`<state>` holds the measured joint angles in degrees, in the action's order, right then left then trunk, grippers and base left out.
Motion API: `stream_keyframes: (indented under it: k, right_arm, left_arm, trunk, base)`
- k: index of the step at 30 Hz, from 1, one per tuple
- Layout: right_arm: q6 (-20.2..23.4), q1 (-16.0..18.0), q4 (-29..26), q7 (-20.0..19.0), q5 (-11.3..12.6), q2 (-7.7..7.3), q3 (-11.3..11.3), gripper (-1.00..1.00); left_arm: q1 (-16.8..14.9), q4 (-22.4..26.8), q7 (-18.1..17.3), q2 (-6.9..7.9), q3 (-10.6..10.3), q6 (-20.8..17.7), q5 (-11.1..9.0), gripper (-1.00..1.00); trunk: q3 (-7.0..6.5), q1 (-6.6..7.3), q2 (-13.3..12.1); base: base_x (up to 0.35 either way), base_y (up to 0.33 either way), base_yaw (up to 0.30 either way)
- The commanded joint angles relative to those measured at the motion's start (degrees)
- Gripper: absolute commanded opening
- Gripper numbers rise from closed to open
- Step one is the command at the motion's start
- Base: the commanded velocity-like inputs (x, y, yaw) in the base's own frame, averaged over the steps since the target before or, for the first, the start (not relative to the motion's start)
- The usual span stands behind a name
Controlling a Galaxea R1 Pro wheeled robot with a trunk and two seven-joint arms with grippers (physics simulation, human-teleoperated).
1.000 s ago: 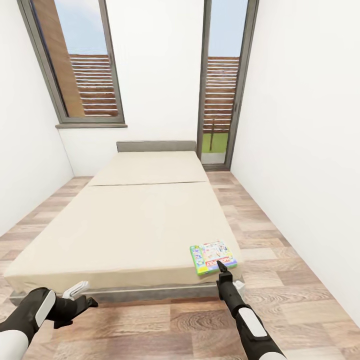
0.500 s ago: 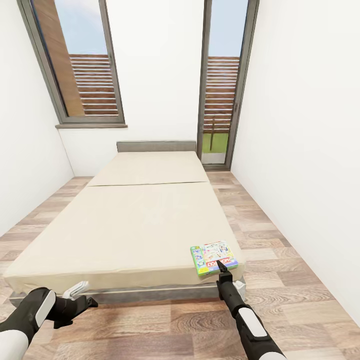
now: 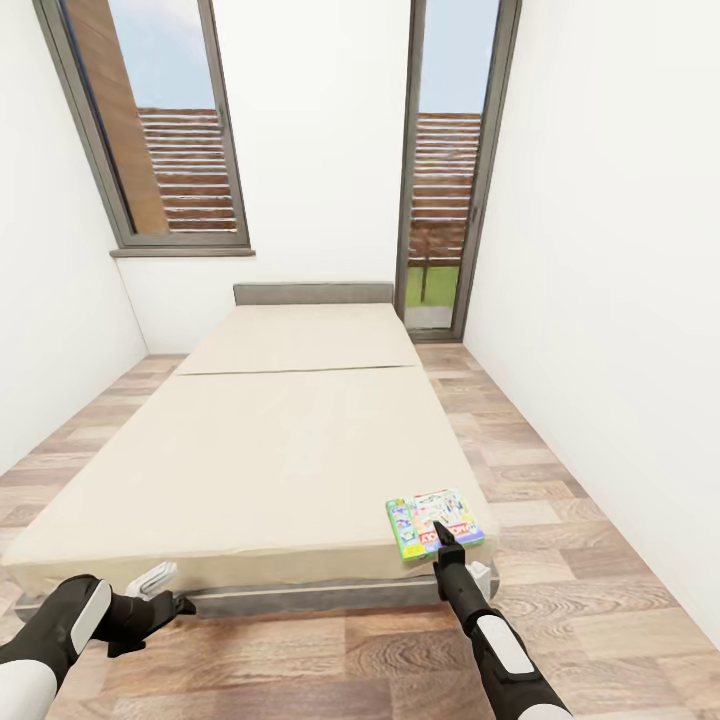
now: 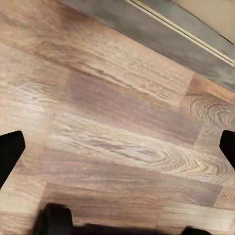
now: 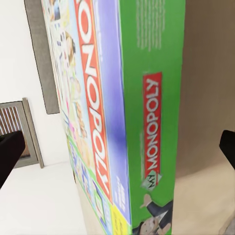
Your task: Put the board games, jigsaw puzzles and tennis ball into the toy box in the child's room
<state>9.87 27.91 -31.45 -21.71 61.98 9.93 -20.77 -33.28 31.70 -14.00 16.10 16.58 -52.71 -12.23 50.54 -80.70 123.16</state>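
Note:
A green and white board game (image 3: 434, 522) with a red Monopoly logo lies flat on the beige bed (image 3: 280, 450), at its near right corner. My right gripper (image 3: 443, 533) reaches in from the foot of the bed, its tip over the box's near edge. In the right wrist view the game's green side (image 5: 152, 112) is very close, between the widely spread fingertips (image 5: 10, 152), and the gripper (image 5: 117, 152) is open. My left gripper (image 3: 172, 600) hangs low over the floor by the bed's foot, open (image 4: 117, 149) with nothing between its fingers.
The bed's dark grey frame (image 4: 161, 39) runs along the wooden floor (image 3: 300, 660). A white wall (image 3: 620, 350) stands close on the right, with a strip of floor between it and the bed. A window (image 3: 165, 150) and a glass door (image 3: 445, 180) are at the far end.
The whole view has crept slightly closer to the bed. My right gripper tip now overlaps the game's near edge a little more. The left arm keeps its pose.

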Motion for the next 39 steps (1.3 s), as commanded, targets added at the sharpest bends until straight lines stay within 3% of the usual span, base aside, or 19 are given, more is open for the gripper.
stream_keyframes:
  k: [1,39]
  right_arm:
    - [0.6,0.0,0.0,-0.2,0.5,0.07,-0.4,1.00]
    - [0.8,0.0,0.0,-0.2,0.5,0.07,-0.4,1.00]
  left_arm:
    - [0.0,0.0,-0.2,-0.02,0.2,-0.3,0.1,1.00]
    - [0.0,-0.1,-0.2,-0.33,-0.1,-1.6,0.2,1.00]
  trunk:
    - [0.05,0.01,0.0]
    - [0.05,0.01,0.0]
  base:
    - [0.019,0.012,0.000]
    - [0.001,0.001,0.000]
